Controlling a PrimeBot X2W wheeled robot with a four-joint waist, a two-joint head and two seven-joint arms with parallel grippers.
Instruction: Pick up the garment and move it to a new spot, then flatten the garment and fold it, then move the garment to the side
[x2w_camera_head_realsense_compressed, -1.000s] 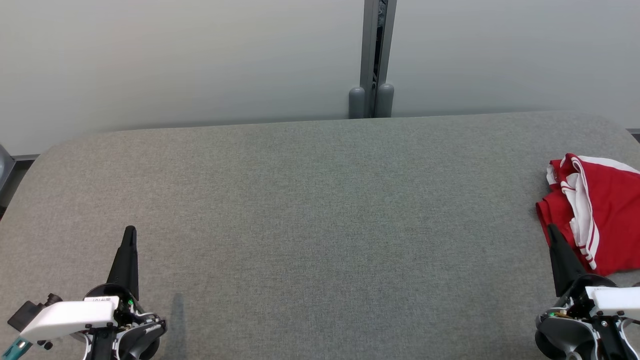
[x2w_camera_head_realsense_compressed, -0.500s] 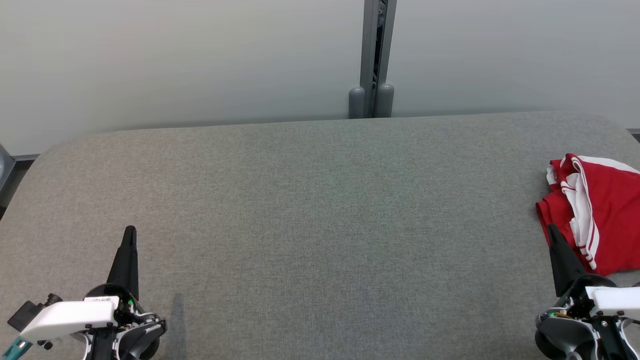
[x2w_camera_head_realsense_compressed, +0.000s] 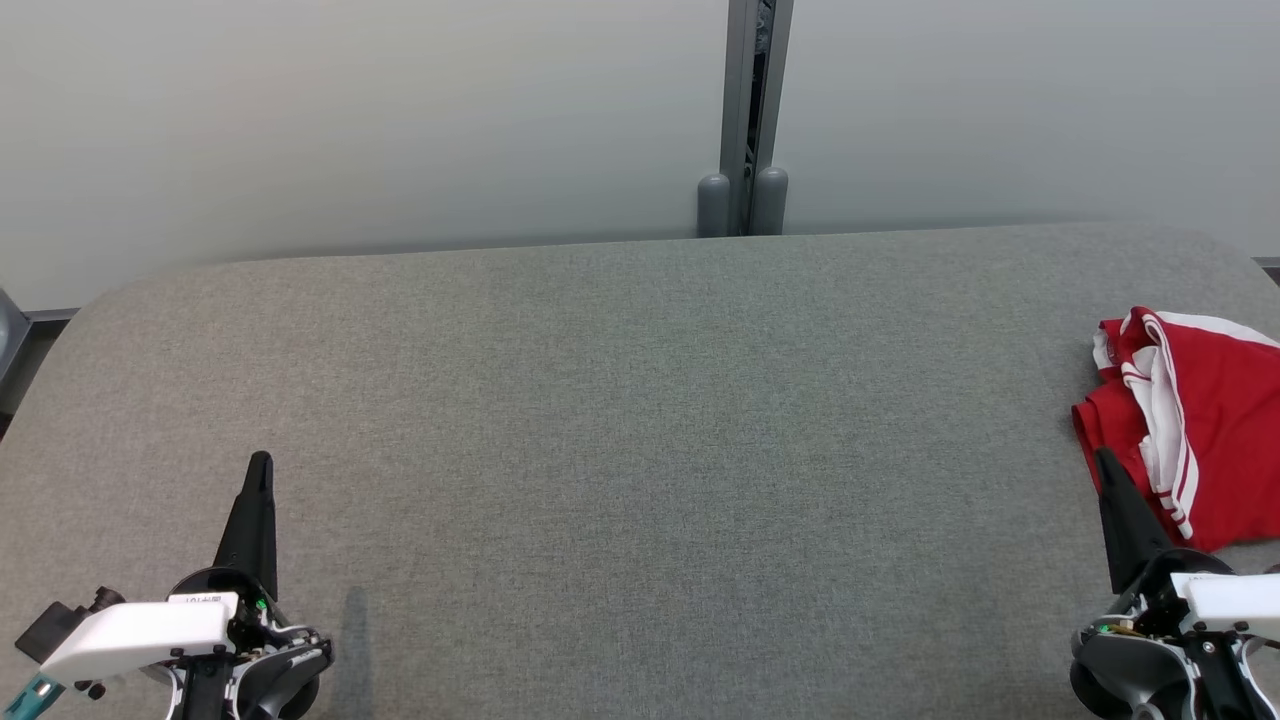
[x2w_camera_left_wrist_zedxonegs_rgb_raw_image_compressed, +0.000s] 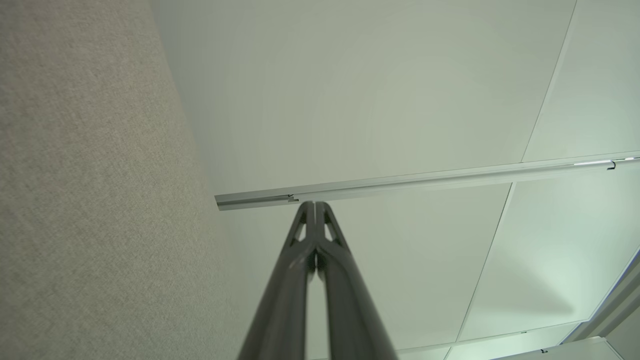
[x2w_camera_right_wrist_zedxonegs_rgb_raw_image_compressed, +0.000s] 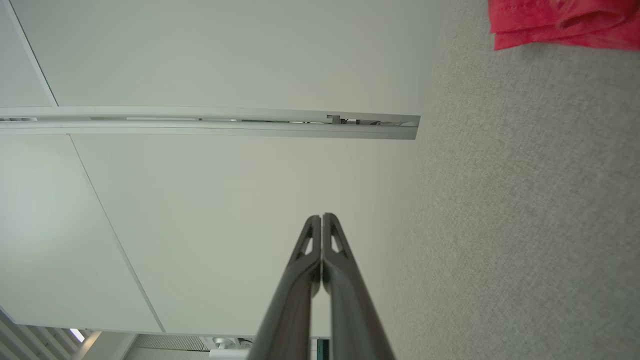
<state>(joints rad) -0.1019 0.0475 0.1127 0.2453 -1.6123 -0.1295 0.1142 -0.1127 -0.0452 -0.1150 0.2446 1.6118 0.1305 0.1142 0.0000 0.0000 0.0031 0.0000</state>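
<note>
the last step, the moving of the garment to the side, is judged to be done, since it lies folded there and nothing is held. the red garment with white stripes is seen folded at the right edge of the head view, on the grey surface, and it is partly cut by the frame. the right end effector is found at the lower right, its two dark fingers pressed together to a point. its tip lies just beside the near left border of the cloth; whether it touches cannot be told. the left end effector, at the lower left, is closed and empty as well, well apart from the garment. for the next move, it is judged that nothing more is needed, and both arms can stay at rest.
</note>
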